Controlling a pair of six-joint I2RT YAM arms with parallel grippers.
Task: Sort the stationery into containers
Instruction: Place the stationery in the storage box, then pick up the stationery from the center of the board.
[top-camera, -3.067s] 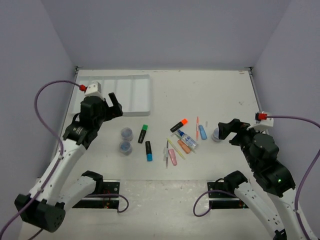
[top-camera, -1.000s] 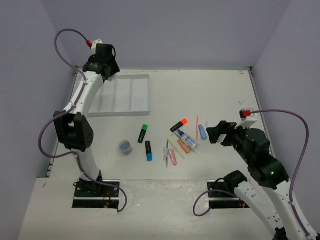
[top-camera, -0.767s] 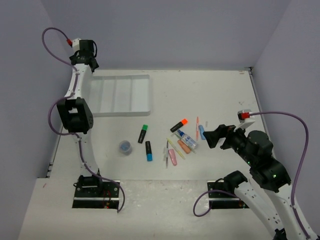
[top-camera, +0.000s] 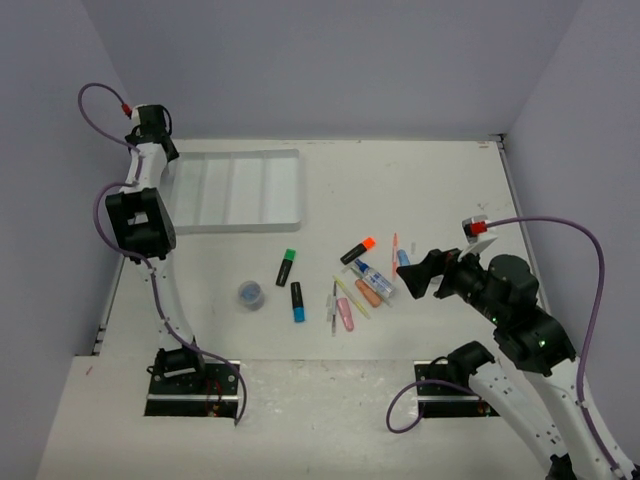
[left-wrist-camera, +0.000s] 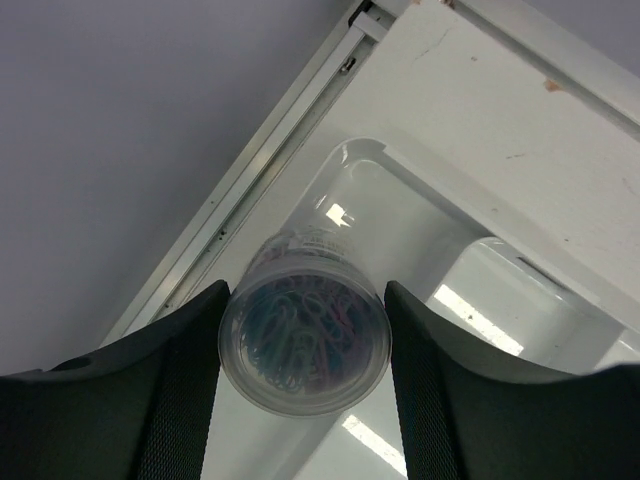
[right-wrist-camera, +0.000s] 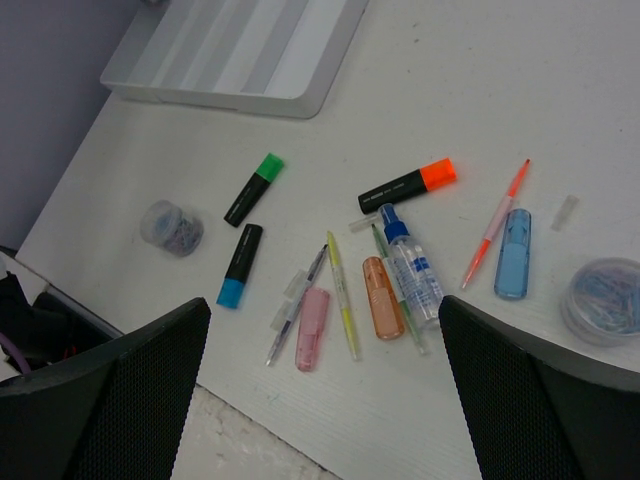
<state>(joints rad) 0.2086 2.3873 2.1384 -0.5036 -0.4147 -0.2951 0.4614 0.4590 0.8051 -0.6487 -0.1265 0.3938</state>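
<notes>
Clear plastic pot (left-wrist-camera: 304, 350) packed with coloured paper clips. We have it clamped in the left hand (left-wrist-camera: 304, 325), hanging over the corner of the white tray (left-wrist-camera: 420, 215), end compartment. Right hand (right-wrist-camera: 320, 335) has fingers wide apart and empty, above the clutter on the table (right-wrist-camera: 520, 90): second pot (right-wrist-camera: 172, 226), third pot (right-wrist-camera: 603, 298), highlighters (right-wrist-camera: 253, 189), glue bottle (right-wrist-camera: 410, 265), erasers (right-wrist-camera: 311, 328), pens (right-wrist-camera: 341, 297).
</notes>
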